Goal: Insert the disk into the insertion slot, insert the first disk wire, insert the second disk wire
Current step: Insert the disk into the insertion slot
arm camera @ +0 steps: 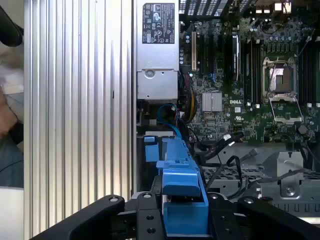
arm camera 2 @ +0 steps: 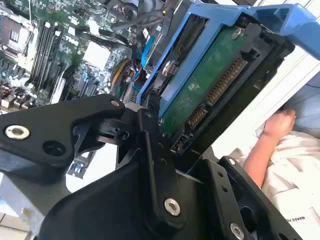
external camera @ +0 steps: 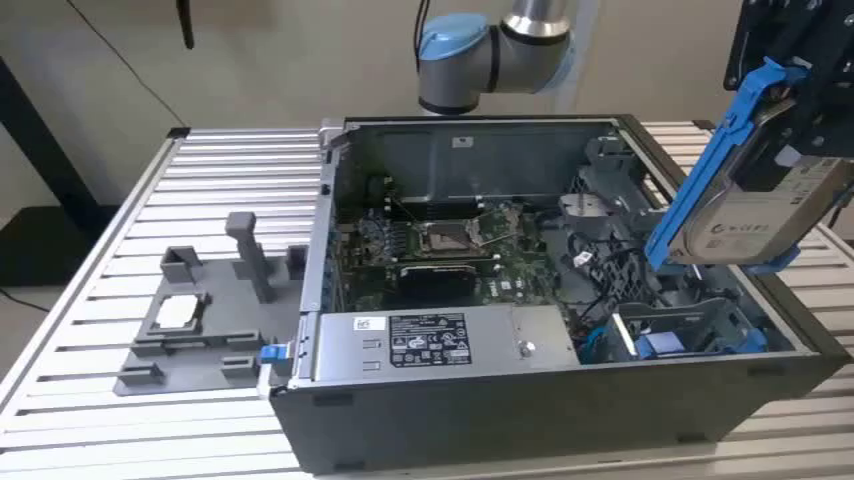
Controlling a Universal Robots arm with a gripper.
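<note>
Starting at the exterior view's left, a grey plastic fixture [external camera: 200, 320] sits on the slatted aluminium table [external camera: 80, 400], lower left of the frame. Dead centre is the open PC case [external camera: 534, 420]. The grey metal box with the white sticker [external camera: 427, 345] runs along its near edge, and the motherboard [external camera: 447, 245] lies behind that. Lower right inside the case you've got the insertion slot [external camera: 694, 335], with blue tabs at its mouth. The disk [external camera: 761, 200] is up at the upper right of the frame, tilted on edge, well above the slot and clear of the case. The jaws are clamped tight on the disk. In the second wrist view the black fingers [arm camera 2: 152, 160] pinch it by its blue carrier end, and its green circuit board [arm camera 2: 205, 85] faces the camera. A person's hand [arm camera 2: 280, 122] shows there too.
</note>
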